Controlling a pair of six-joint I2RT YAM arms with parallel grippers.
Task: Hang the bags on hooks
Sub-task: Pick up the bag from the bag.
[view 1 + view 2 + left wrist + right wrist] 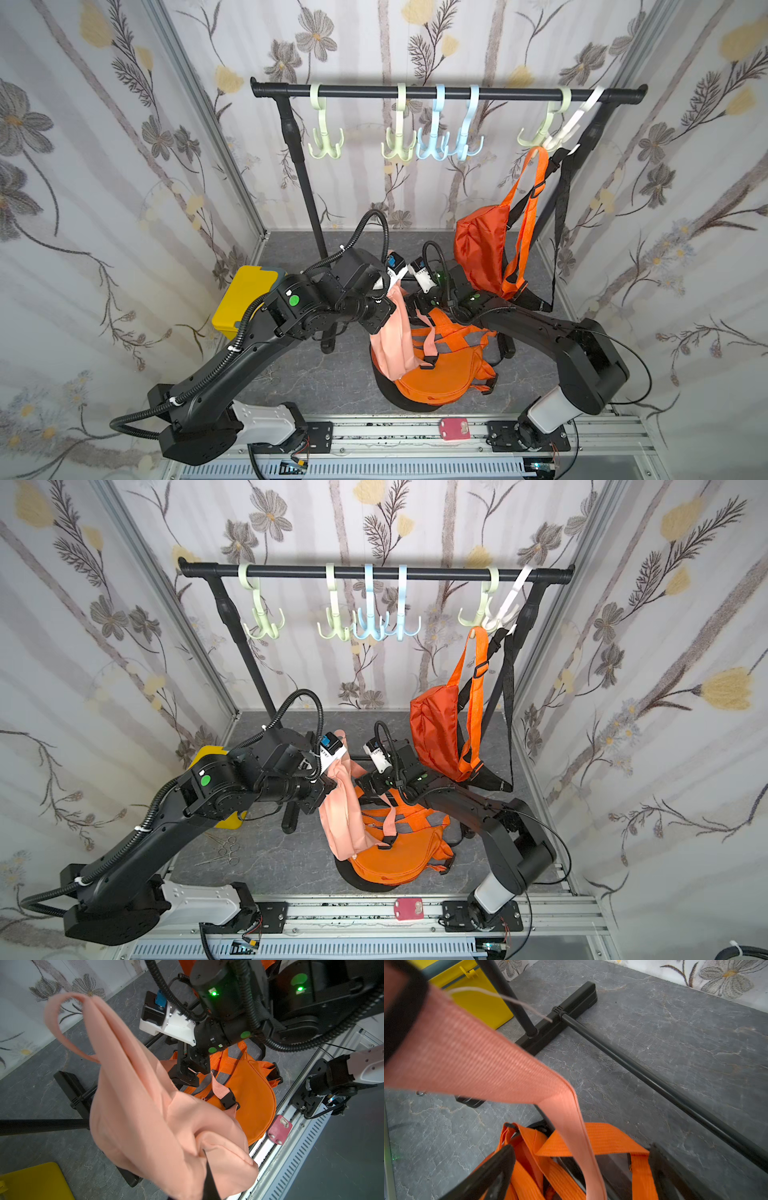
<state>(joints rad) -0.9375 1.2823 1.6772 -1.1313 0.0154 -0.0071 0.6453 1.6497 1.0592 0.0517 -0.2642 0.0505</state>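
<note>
Mid-lift | your left gripper (pixel 387 291) pinched the peach fabric bag (pixel 392 332) | right gripper (pixel 577 1167) gaped astride its webbing strap (pixel 477 1059) | next likely needed: clamp, then raise.

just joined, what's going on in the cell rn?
The left gripper is shut on the pink bag and holds it up. The right gripper is open, with the pink strap running between its fingers, unclamped. One orange bag already hangs from the rack; a second orange bag lies on the floor. The pink bag isn't hooked yet.
</note>
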